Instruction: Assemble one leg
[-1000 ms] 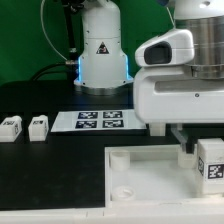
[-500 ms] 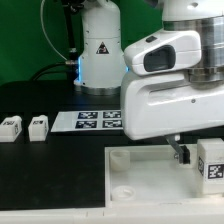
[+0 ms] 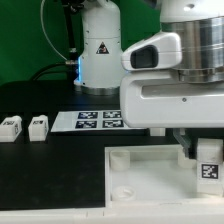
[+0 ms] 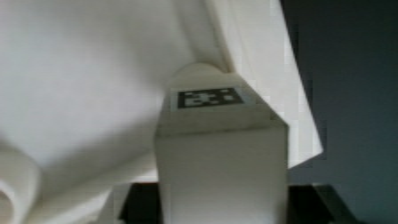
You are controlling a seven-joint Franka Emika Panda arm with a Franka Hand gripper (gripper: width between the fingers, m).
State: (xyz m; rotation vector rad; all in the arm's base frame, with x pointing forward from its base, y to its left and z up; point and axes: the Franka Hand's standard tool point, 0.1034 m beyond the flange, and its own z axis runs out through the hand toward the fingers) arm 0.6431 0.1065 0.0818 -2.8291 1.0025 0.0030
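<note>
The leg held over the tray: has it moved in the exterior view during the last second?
Yes. The leg has turned slightly, judged against the fixed marker board. Its sideways position looks almost unchanged.

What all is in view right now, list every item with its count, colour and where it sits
leg: one, white with a black-and-white tag, upright at the gripper over the tray's corner at the exterior view's right; also fills the wrist view
spare legs: three, white with tags, two lying side by side on the table at the exterior view's left, the third partly hidden under the arm, right of the marker board
tray: one, white, large, front of the table
marker board: one, white with black tags, flat behind the tray
table: one, black
gripper: one, dark fingers under the white arm; jaw state unclear
</note>
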